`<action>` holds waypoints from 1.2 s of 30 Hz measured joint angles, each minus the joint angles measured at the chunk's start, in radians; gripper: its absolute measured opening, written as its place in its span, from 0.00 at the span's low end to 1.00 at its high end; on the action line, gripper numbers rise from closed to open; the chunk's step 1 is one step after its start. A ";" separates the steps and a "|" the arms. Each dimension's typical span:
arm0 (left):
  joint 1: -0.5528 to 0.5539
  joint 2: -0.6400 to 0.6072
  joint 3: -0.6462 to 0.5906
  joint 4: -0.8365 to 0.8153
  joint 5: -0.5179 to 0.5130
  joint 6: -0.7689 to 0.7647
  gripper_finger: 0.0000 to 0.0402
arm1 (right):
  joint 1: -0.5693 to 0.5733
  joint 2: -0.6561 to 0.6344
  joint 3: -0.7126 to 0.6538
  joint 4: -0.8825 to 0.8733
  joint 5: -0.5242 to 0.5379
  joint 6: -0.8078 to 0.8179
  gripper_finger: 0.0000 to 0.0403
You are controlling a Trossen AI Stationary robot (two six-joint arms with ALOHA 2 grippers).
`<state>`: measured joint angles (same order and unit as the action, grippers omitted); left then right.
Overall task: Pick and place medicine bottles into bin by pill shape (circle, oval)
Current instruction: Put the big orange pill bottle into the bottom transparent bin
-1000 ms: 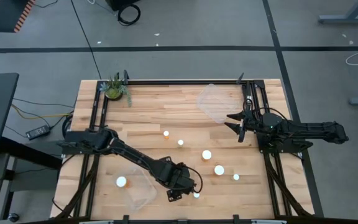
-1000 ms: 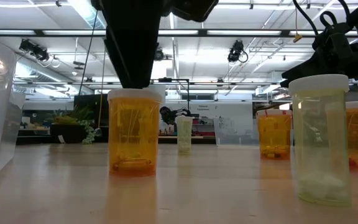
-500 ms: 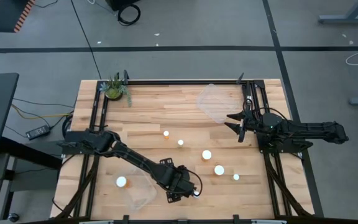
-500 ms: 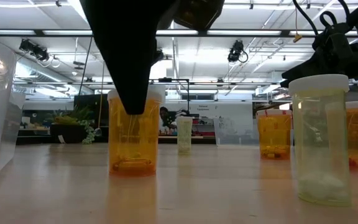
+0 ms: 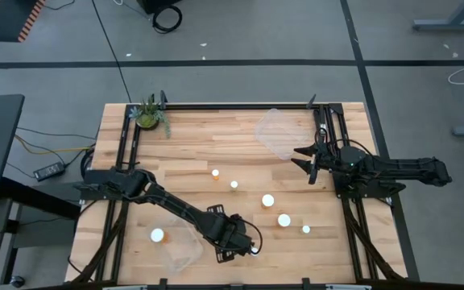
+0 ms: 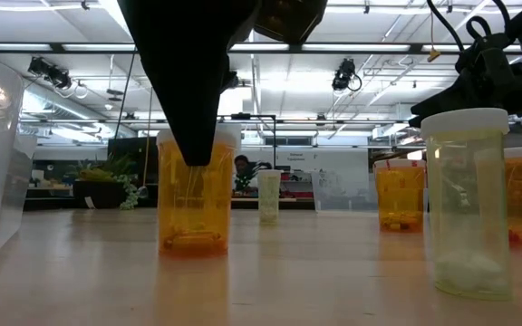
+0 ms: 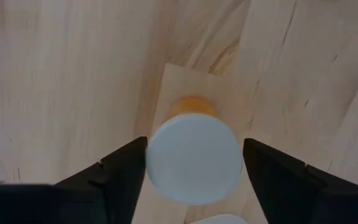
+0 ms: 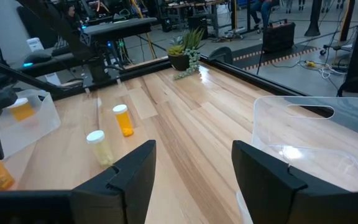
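Note:
Several small bottles with white caps stand upright on the wooden table [image 5: 216, 145]. One orange bottle [image 7: 193, 158] [image 6: 193, 199] stands near the near edge. My left gripper [image 7: 194, 177] [image 5: 244, 246] points down over it, open, with one finger on each side of its white cap. In the low view a dark finger [image 6: 193, 118] hangs in front of this bottle. My right gripper [image 8: 191, 180] [image 5: 308, 165] waits open and level at the table's right side, touching nothing. My left gripper comes at the orange bottle from above, its fingers [image 7: 126, 177] close beside the cap's rim [image 7: 157, 155] on two opposite sides. Whether they touch the bottle I cannot tell. The bottle stands upright on the table.
Other bottles stand mid-table [image 5: 214, 172] [image 5: 234, 184] [image 5: 268, 200] [image 5: 284, 219] [image 5: 305, 229], and one [image 5: 158, 235] by a clear bin [image 5: 182, 248] at the near left. A second clear bin [image 5: 280, 133] lies at the far right and a small plant [image 5: 150, 114] at the far left.
My left gripper has sunk a little over the orange bottle: in the low view its finger now reaches down past the cap, where before it ended above it. The bottle has stayed in place.

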<state>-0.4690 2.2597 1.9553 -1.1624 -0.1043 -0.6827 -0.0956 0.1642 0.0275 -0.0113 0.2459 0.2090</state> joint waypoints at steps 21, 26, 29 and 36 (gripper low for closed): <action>-0.018 -0.012 0.221 -0.256 0.022 -0.098 0.57 | 0.000 0.000 0.000 0.000 0.000 0.000 0.54; -0.051 -0.012 0.280 -0.404 -0.024 -0.190 0.54 | 0.000 0.000 0.000 0.000 0.000 0.000 0.54; -0.079 -0.011 0.282 -0.409 -0.069 -0.205 0.56 | 0.000 0.000 0.000 0.000 0.000 0.000 0.54; -0.110 -0.014 0.281 -0.409 -0.087 -0.250 0.55 | 0.000 0.000 0.000 0.000 0.000 0.000 0.54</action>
<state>-0.5787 2.2456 2.2364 -1.5711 -0.1909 -0.9329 -0.0956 0.1642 0.0276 -0.0116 0.2459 0.2092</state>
